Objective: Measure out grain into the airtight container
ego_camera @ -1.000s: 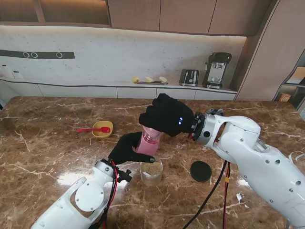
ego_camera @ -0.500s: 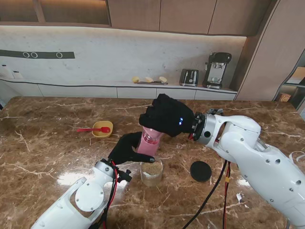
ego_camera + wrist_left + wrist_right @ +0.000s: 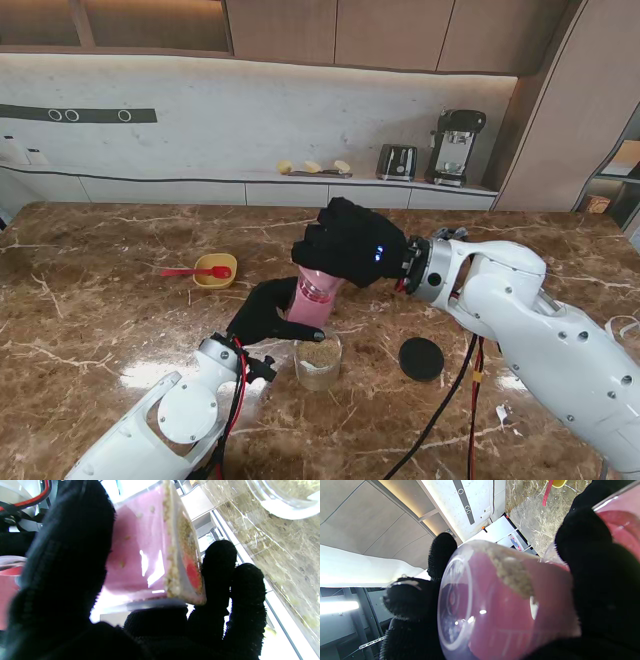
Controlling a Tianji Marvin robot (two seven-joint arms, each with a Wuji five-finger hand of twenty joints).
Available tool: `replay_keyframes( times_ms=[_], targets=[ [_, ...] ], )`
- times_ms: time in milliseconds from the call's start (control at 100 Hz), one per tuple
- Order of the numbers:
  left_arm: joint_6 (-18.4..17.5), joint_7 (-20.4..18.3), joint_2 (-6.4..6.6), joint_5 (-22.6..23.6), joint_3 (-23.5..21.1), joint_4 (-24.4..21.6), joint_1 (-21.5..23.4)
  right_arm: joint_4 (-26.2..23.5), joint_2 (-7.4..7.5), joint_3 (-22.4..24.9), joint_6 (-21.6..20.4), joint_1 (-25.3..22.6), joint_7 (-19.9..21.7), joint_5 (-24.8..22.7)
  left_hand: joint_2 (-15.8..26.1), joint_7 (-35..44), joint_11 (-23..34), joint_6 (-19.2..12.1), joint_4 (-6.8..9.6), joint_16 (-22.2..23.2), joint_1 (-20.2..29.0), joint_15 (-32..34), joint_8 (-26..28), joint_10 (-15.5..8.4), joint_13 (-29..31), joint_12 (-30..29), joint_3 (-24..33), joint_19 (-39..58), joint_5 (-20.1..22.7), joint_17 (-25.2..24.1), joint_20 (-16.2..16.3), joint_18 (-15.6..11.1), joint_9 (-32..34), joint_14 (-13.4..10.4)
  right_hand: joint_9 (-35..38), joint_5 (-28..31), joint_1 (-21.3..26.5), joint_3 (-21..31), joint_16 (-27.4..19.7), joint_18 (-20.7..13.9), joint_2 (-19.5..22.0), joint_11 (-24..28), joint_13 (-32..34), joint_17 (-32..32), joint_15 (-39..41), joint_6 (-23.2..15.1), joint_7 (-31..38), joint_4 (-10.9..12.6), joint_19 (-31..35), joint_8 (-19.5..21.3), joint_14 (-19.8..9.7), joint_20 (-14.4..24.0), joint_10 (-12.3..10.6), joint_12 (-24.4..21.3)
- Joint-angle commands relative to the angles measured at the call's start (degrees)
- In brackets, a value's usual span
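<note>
The right hand (image 3: 352, 240) grips a tilted pink cup (image 3: 318, 285), pouring grain into the pink plastic airtight container (image 3: 306, 305) clasped by the left hand (image 3: 262, 312). Tip gradually, rims aligned, to avoid spills.

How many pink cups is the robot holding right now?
2. The right hand tips one pink cup over another pink cup held by the left hand. Gloves hide much of both.
</note>
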Motion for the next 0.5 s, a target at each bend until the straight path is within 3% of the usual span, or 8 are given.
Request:
replay_keyframes(
  times_ms=[0,30,70,100,180,260,390,490],
  targets=[
    [-0.08,0.17,-0.27,0.03,-0.04,-0.28,0.01,0.28,-0.10,-0.09,-0.44,-0.15,0.79,0.42,23.66,17.52,7.87,-17.63,0.63,0.19,12.65,3.32,4.78,-7.79,2.86,4.26,29.89,3.39,13.00,0.33,0.77,-0.91,7.72,-3.57,-1.50,2.77,-1.88,10.92,3.98,-9.71,14.18,2.17,0.92,-0.97,5.17,-4.67,-1.42,-0.34,0.42,-0.36,-10.90,2.32,-0.41,-3.47],
    [-0.08,0.16,-0.27,0.03,-0.06,-0.28,0.01,0.29,-0.08,-0.07,-0.42,-0.15,0.76,0.37,23.65,17.53,7.89,-17.69,0.63,0.18,12.63,3.33,4.78,-7.81,2.86,4.26,29.89,3.40,13.02,0.33,0.77,-0.90,7.77,-3.57,-1.63,3.63,-4.59,10.42,4.03,-9.82,15.69,2.91,0.98,-0.89,5.26,-4.01,-4.17,0.20,0.47,1.82,-10.95,2.45,-0.33,-4.87],
    [-0.07,0.13,-0.26,0.01,-0.07,-0.29,0.02,0.24,-0.09,-0.02,-0.46,-0.19,0.77,0.37,23.72,17.58,7.88,-17.67,0.61,0.17,12.59,3.34,4.80,-7.84,2.90,4.25,29.90,3.39,13.10,0.33,0.77,-0.90,7.72,-3.61,-1.65,3.64,-4.12,10.59,4.04,-9.92,15.81,3.01,1.07,-0.76,5.32,-4.06,-4.44,0.49,0.51,2.20,-10.96,2.46,-0.37,-5.08],
    [-0.08,0.12,-0.26,0.00,-0.07,-0.29,0.02,0.19,-0.10,0.03,-0.51,-0.24,0.85,0.40,23.71,17.55,7.89,-17.67,0.62,0.17,12.62,3.34,4.79,-7.87,2.89,4.25,29.92,3.39,13.01,0.33,0.77,-0.90,7.72,-3.62,-1.60,2.91,-1.37,10.79,4.03,-9.93,15.13,3.03,1.13,-0.69,5.35,-4.56,-3.37,0.23,0.56,1.78,-10.97,2.44,-0.44,-5.16],
    [-0.10,0.10,-0.26,-0.02,-0.05,-0.26,0.00,0.00,-0.03,0.10,-0.41,-0.28,1.01,0.05,23.68,17.56,7.93,-17.72,0.62,0.15,12.60,3.35,4.78,-7.94,2.92,4.25,29.93,3.39,13.02,0.33,0.77,-0.90,7.76,-3.71,-0.25,2.02,8.08,15.29,3.88,-10.02,12.68,0.93,1.36,-0.51,5.18,-5.25,-0.47,0.20,0.50,-0.94,-11.26,2.31,-0.51,-0.04],
    [-0.14,0.11,-0.27,-0.03,-0.05,-0.26,-0.01,-0.05,-0.08,0.21,-0.57,-0.33,1.21,0.19,23.70,17.56,7.92,-17.76,0.62,0.13,12.56,3.34,4.78,-7.92,2.93,4.22,29.93,3.43,13.04,0.45,0.77,-0.99,7.77,-3.73,0.20,2.34,11.58,17.56,3.85,-10.03,12.12,-0.14,1.34,-0.50,5.13,-4.87,-1.08,0.60,0.50,-1.24,-11.30,2.28,-0.45,0.81],
    [-0.16,0.14,-0.27,-0.01,-0.07,-0.25,-0.01,0.03,-0.04,0.14,-0.60,-0.22,1.05,0.14,23.72,17.57,7.96,-17.72,0.60,0.10,12.58,3.31,4.78,-7.87,2.91,4.24,29.92,3.43,13.00,0.45,0.76,-1.03,7.80,-3.65,-0.05,1.82,7.39,15.75,3.80,-10.03,11.77,-0.38,1.38,-0.51,5.01,-4.85,-1.23,0.00,0.51,-1.35,-11.38,2.27,-0.35,1.19],
    [-0.13,0.11,-0.26,0.01,-0.09,-0.27,-0.02,0.19,-0.06,0.09,-0.79,-0.11,0.96,0.37,23.72,17.59,7.96,-17.72,0.63,0.10,12.59,3.32,4.79,-7.87,2.99,4.22,29.93,3.44,13.00,0.45,0.75,-1.03,7.79,-3.61,-1.45,2.45,-0.30,13.16,3.88,-10.03,11.87,2.00,1.18,-0.51,4.96,-4.19,-2.41,0.71,0.52,-0.81,-11.10,2.24,-0.46,-2.20]
  ],
)
